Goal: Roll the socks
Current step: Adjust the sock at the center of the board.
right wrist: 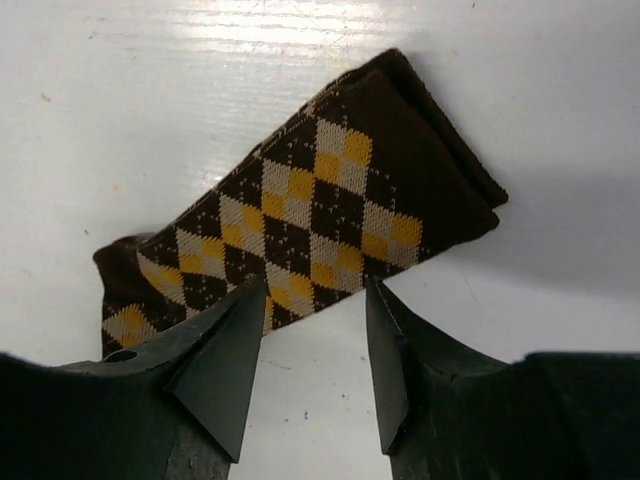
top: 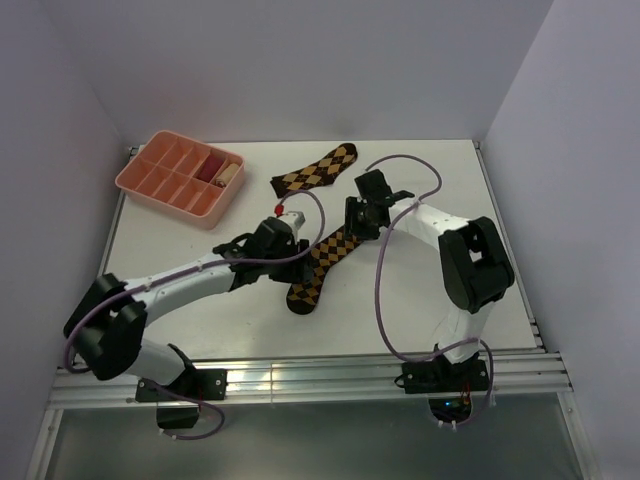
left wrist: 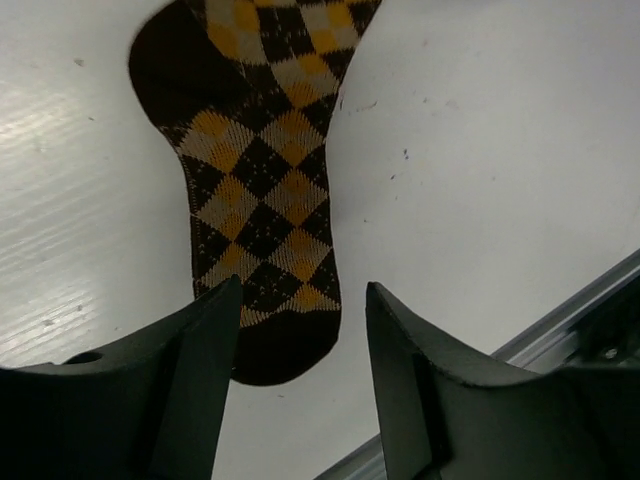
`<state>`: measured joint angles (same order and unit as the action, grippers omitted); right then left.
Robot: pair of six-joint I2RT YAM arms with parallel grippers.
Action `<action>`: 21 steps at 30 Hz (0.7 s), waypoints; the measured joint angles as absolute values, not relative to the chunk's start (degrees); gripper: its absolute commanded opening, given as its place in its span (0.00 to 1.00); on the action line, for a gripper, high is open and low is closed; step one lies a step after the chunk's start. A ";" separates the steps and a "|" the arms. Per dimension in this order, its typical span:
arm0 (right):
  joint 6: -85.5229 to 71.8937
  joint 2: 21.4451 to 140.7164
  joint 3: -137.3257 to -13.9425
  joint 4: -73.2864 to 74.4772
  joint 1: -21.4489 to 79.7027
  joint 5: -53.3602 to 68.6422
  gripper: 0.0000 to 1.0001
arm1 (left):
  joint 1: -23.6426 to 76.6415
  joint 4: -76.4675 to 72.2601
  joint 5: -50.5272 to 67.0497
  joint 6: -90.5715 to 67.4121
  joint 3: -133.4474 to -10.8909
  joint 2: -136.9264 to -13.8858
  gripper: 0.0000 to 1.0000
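Note:
Two dark brown socks with tan-orange diamonds lie flat on the white table. One sock (top: 316,170) lies at the back centre. The other sock (top: 322,262) runs diagonally between my arms. My left gripper (top: 287,240) hangs over that sock's left side. In the left wrist view its rounded toe end (left wrist: 262,230) reaches down to the left finger (left wrist: 190,390), and the left gripper (left wrist: 303,292) is open with only sock toe and bare table in the gap. My right gripper (top: 358,218) is over the upper end. The right gripper (right wrist: 315,285) is open just short of the sock's edge (right wrist: 330,210).
A pink compartment tray (top: 150,188) stands at the back left, holding a reddish roll (top: 212,164) and a beige roll (top: 231,172). A metal rail (top: 330,375) runs along the near table edge, also in the left wrist view (left wrist: 570,320). Walls close in left, back and right.

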<state>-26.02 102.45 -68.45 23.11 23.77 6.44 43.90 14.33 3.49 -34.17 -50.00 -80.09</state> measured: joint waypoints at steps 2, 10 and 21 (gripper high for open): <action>-25.98 103.92 -69.25 22.83 23.75 5.87 0.51 | 45.23 13.47 3.88 -33.78 -50.19 -84.07 0.52; -26.00 107.94 -70.39 21.30 23.75 3.53 0.49 | 46.26 11.03 3.44 -33.67 -50.54 -95.24 0.16; -29.78 97.10 -55.48 19.09 24.36 2.94 0.49 | 44.64 12.14 -10.68 -27.22 -64.01 -106.15 0.06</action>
